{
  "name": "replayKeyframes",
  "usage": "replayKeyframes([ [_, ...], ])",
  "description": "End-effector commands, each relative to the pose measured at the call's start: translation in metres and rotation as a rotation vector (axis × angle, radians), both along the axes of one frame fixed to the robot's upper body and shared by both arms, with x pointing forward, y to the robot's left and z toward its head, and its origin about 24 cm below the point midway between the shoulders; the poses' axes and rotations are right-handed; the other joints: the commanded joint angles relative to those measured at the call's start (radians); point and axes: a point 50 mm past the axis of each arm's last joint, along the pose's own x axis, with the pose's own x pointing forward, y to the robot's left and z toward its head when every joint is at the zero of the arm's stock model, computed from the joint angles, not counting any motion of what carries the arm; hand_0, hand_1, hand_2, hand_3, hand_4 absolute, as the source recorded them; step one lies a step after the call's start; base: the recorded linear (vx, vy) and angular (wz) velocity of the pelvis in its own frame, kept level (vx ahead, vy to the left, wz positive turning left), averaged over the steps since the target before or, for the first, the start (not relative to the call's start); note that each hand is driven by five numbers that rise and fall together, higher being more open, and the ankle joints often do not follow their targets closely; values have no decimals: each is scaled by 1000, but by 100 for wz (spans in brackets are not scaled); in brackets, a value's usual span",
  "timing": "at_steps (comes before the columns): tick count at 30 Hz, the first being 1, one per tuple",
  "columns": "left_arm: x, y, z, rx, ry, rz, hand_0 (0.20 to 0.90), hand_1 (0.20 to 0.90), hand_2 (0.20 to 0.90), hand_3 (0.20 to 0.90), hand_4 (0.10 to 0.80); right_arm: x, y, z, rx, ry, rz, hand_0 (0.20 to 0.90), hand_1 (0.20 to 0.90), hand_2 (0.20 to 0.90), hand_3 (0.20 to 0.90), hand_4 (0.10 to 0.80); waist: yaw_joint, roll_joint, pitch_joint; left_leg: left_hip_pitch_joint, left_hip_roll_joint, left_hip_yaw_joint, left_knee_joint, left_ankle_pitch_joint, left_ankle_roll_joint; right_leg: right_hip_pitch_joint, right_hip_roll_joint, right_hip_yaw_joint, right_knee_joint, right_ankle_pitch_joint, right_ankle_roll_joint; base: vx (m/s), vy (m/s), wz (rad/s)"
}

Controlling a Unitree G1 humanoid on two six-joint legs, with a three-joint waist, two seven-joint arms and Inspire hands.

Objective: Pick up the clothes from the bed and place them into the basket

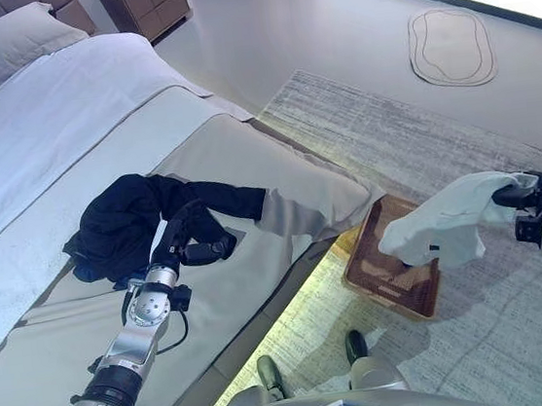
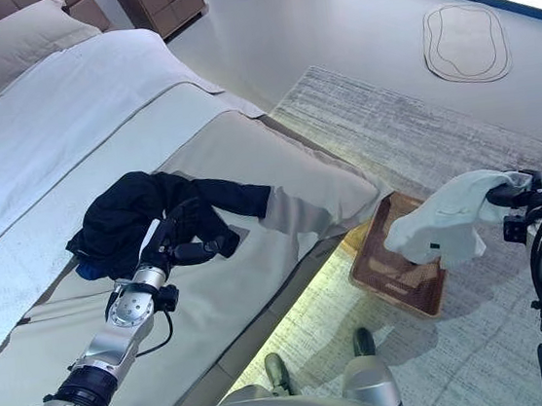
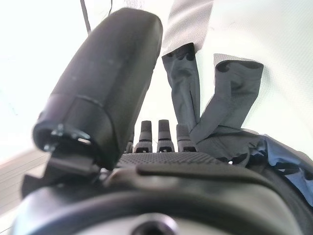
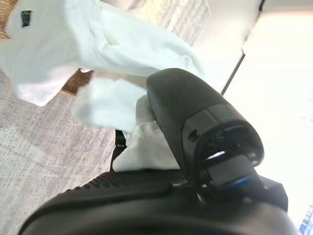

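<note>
A black garment (image 1: 126, 219) lies crumpled on the beige bed cover (image 1: 247, 166), with one sleeve stretched out towards the bed's edge. My left hand (image 1: 185, 234) is held above the bed at the garment's near side. Its fingers (image 3: 159, 132) are straight and point at the dark cloth (image 3: 220, 122), and its thumb is raised. My right hand (image 1: 520, 196) is shut on a white garment (image 1: 444, 217), which hangs in the air over the right part of the brown woven basket (image 1: 396, 272) on the rug. In the right wrist view the white cloth (image 4: 98, 58) is bunched between the thumb and the palm.
The bed carries a pale sheet and a grey pillow (image 1: 8, 47) at the head. A wooden nightstand (image 1: 146, 4) stands behind it. A grey striped rug (image 1: 419, 127) lies beside the bed, and an oval mat (image 1: 449, 45) lies farther off on the floor.
</note>
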Motion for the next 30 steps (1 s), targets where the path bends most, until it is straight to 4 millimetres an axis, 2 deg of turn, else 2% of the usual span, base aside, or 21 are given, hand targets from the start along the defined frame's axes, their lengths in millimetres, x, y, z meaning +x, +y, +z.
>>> replayKeyframes([
  [1,27,-3,51,33,-260,-40,900,900,900,900,800,18,-6,45,-129,-145,22,900,900,900,900,800,17,-31,-31,1,18,-14,56,-91,-50,-30,47,-10,60,-61,-50,0,0,0],
  [10,27,-6,50,28,-259,-45,900,900,900,900,800,17,-3,35,-106,-116,41,900,900,900,900,800,24,-35,-35,5,18,-20,51,-89,-50,-21,47,-13,54,-60,-51,-7,2,2],
  [20,28,-4,53,30,-271,-33,900,900,900,900,800,19,1,32,-118,-87,82,900,900,900,900,800,31,-47,-32,5,17,-28,48,-86,-50,-17,47,-18,49,-57,-51,-8,0,2],
  [28,27,-1,51,42,-266,-27,900,900,900,900,800,21,8,25,-380,216,296,900,900,900,900,800,41,-66,-39,3,23,-29,48,-80,-50,-15,48,-26,50,-57,-50,0,0,0],
  [30,27,-1,51,43,-266,-28,900,900,900,900,800,22,8,25,-380,219,301,900,900,900,900,800,43,-68,-39,4,24,-29,50,-81,-50,-13,48,-27,52,-58,-50,0,0,0],
])
